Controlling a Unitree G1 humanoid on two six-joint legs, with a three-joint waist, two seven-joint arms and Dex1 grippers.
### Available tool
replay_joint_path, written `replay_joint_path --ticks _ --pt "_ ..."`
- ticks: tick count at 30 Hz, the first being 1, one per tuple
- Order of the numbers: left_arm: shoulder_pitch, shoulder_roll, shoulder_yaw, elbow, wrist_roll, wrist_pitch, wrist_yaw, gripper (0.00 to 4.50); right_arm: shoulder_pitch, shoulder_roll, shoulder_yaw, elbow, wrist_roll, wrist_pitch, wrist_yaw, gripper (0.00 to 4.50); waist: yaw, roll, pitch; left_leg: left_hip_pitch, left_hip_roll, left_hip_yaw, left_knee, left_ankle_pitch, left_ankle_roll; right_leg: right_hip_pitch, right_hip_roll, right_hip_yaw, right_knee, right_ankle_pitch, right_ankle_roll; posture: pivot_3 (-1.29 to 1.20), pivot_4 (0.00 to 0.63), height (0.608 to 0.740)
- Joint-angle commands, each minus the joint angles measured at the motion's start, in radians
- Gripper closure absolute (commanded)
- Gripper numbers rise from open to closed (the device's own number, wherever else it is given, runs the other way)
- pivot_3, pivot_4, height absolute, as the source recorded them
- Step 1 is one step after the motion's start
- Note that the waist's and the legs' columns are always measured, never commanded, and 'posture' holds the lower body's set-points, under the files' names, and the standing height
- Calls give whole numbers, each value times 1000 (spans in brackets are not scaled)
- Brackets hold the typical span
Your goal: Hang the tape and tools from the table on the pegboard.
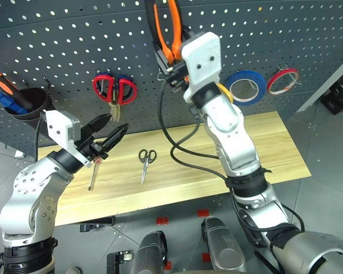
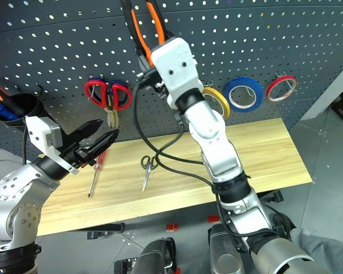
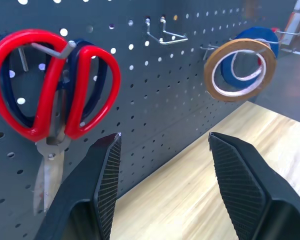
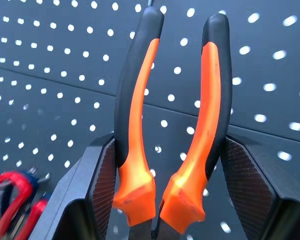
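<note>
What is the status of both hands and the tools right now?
Right hand shut on orange-and-black-handled pliers, raised against dark grey pegboard. Left hand open, empty. Black-handled scissors, red-handled screwdriver on wood-grain table.

The pliers [image 1: 166,28] handles run past the picture's top edge.

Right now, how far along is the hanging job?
Done: the tan tape hangs on the pegboard. In hand: the right end effector holds the pliers by their handles, up at the board. Left: the black scissors and red screwdriver lie on the table. The left end effector is open.
</note>
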Motion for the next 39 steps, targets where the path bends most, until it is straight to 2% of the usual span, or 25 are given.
replay_joint_path --ticks 1,6,14,20,26,39 --pt "-29 16 1 -54 -14 24 25 1574 -108 25 -28 101 5 -160 -24 1685 0 0 0 0 0 0 0 0 0 0 0 0 0 0 0 -154 265 740" --pt "-68 2 -45 -64 4 44 53 1574 -226 37 -54 310 0 -300 -49 1685 0 0 0 0 0 1 0 0 0 0 0 1 0 0 0 -138 263 740" --pt "-142 -37 -116 -21 46 22 97 1574 -313 4 -55 760 -78 -557 -151 1685 2 0 0 0 0 3 0 0 0 -1 0 2 1 0 0 -120 262 740" --pt "-174 -63 -144 5 79 3 99 1574 -345 -20 -75 947 -99 -628 -206 1685 1 0 0 1 1 4 1 0 0 -1 0 2 1 0 0 -110 267 740" --pt "-175 -74 -149 21 95 -9 95 1574 -287 -14 -73 935 -97 -627 -198 1685 6 0 0 1 0 5 1 0 0 0 0 3 1 1 1 -126 274 740" --pt "-158 -99 -170 79 173 -24 117 1574 -123 -1 -75 693 -66 -483 -123 1685 14 -1 0 1 0 4 1 0 0 0 -1 2 0 1 1 -147 279 740"
